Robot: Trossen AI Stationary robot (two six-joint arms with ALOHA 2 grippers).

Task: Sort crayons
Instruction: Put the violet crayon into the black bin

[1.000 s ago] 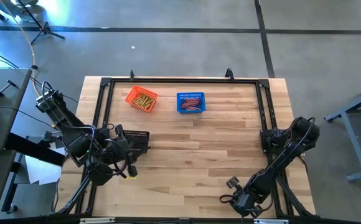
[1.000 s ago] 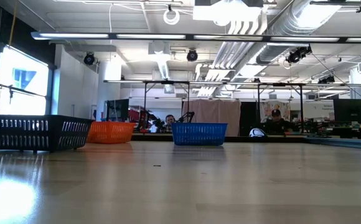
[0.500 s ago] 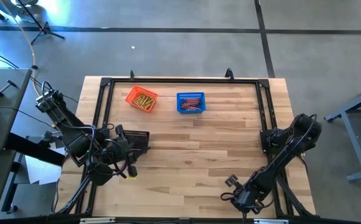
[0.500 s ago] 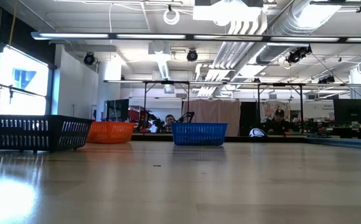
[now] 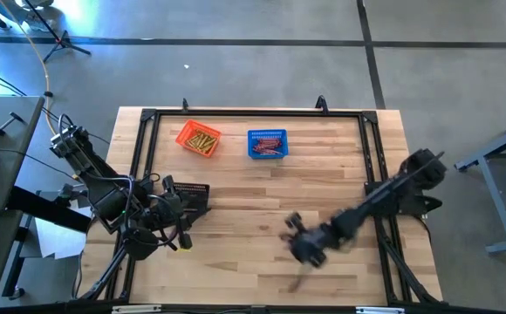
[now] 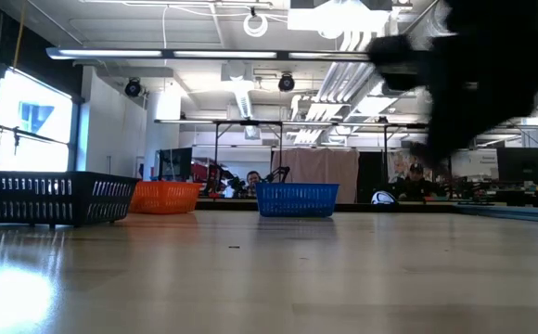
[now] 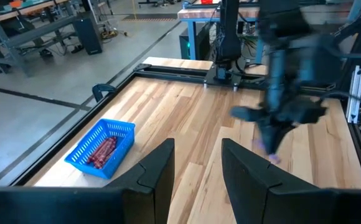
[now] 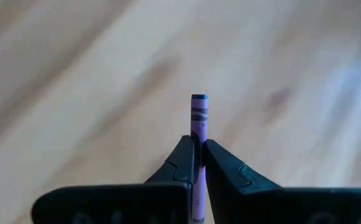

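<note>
My right gripper [image 8: 197, 142] is shut on a purple crayon [image 8: 198, 115] above the table's middle, right of centre [image 5: 301, 247]; the moving arm is a dark blur in the low view [image 6: 473, 83] and in the left wrist view [image 7: 280, 112]. My left gripper [image 7: 196, 171] is open and empty at the table's left, beside a black mesh basket [image 5: 194, 195]. An orange basket [image 5: 199, 139] holds yellow crayons. A blue basket [image 5: 267, 144] holds red crayons, which also show in the left wrist view [image 7: 101, 149]. My right gripper pinches the purple crayon's shaft [image 8: 198, 134] between its two fingertips. The crayon lies along the fingers, and its free end [image 8: 199, 99] sticks out past them toward the table. It is lifted clear of the wood.
The orange and blue baskets stand side by side at the table's far edge, and the black basket [image 6: 46, 198] at its left. A black frame rail [image 5: 371, 157] runs round the tabletop. People sit at benches in the room beyond [image 6: 416, 181].
My right gripper has swung fast from the table's near right corner up and toward the table's middle, far enough to come into the low view. My left arm has kept still.
</note>
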